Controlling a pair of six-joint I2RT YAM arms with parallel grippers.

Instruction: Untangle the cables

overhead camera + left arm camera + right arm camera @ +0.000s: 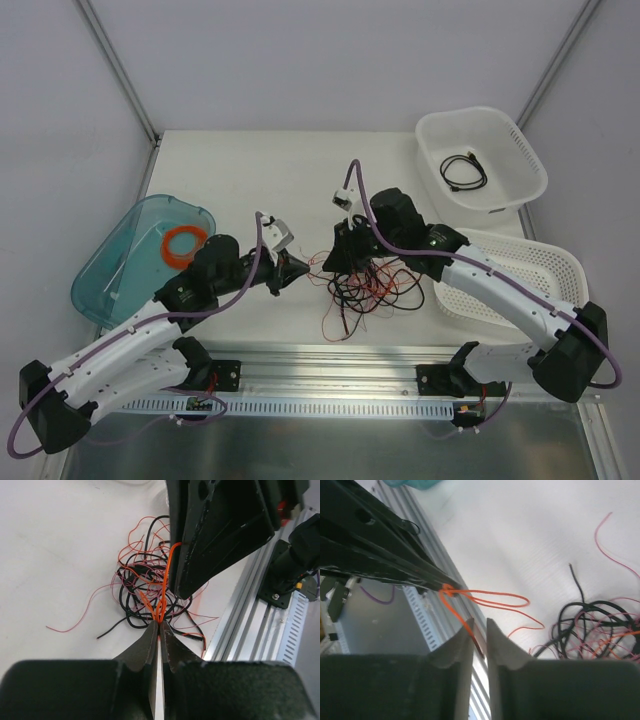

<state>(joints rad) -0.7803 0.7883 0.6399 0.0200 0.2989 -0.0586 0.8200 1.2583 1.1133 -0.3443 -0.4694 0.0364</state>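
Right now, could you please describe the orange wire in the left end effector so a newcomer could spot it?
On the white table, find the cables heaped near the front edge between the two arms. From the heap's left side the orange wire runs to the shut left end effector. Unlike the black and thin red strands, it hangs in loose loops at that gripper's tip.

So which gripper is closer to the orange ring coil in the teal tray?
Left. The left gripper, pinching an orange wire, is right of the orange ring coil and its teal tray; the right gripper is farther right, by the cables.
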